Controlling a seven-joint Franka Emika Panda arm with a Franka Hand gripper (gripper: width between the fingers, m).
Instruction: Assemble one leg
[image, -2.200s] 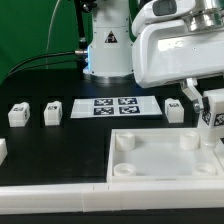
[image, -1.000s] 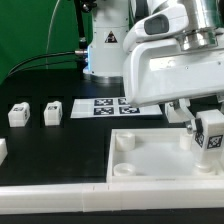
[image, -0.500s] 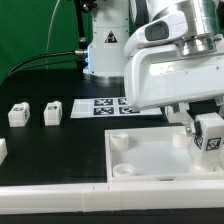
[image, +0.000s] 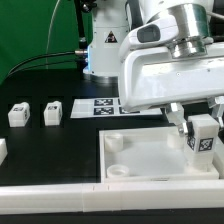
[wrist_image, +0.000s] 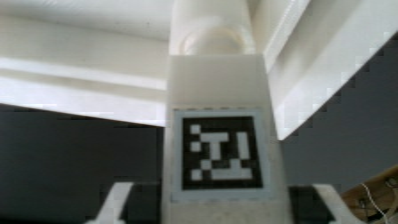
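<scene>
At the right of the exterior view, under the bulky white wrist housing:

1. Claw (image: 197, 122). Clenched on the leg (image: 204, 142). The wrist view shows the fingers (wrist_image: 125, 203) flanking it on opposite sides.

2. Leg. White block, held upright, with its black-and-white tag (wrist_image: 222, 150) facing the wrist camera. A rounded peg (wrist_image: 208, 40) shows at the end farthest from the claw. The leg sits over the right front corner of the panel (image: 150, 162). Whether the peg touches the panel cannot be told, because the corner socket there is hidden behind the block.
   - Handling, as judged: light, rigid, hard plastic, not fragile. Its smooth faces could slip or twist in a loose grip.
   - Best hold: two opposite flat sides, high on the block, leaving the peg end free.

3. Panel. Large, flat and white, lying in the lower right of the frame. A round socket (image: 115, 144) is open at its left rear corner.

4. Marker board (image: 110, 105). Lies just behind the panel, at centre.

5. Spare blocks, three in view. At the left on the black table (image: 60, 150), well apart from the claw.
</scene>
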